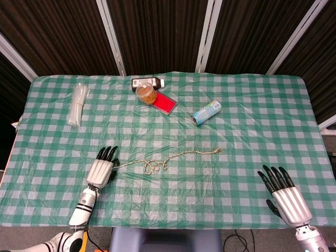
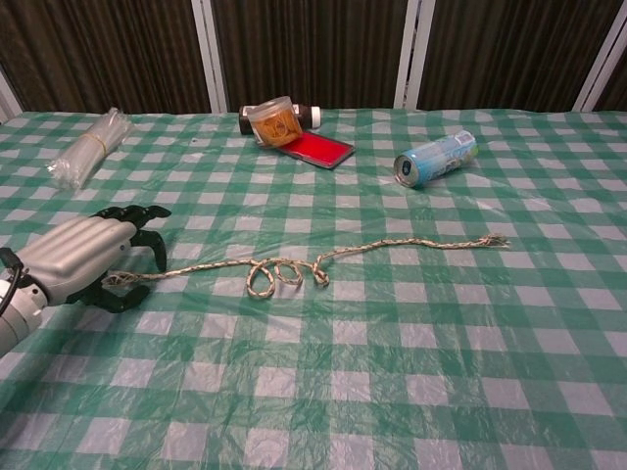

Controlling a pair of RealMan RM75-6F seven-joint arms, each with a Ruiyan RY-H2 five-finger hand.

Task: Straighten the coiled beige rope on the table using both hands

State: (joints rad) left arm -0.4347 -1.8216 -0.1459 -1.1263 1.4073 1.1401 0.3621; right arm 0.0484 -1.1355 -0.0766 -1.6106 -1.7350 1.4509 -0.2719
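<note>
The fingers [image 2: 132, 217] of the left hand [image 2: 83, 257] arch over the near end of the rope [image 2: 294, 267], thumb below it, curled around that end but not plainly clamped on it; whether they pinch it cannot be told. The rope lies on the checked surface [image 1: 241, 115], long axis running left to right and rising slightly toward the far frayed tip, with small loops bunched left of its middle. The right hand [image 1: 286, 199] hovers at the front edge, fingers spread and holding nothing, well apart from the frayed tip; that end probably needs taking next.
</note>
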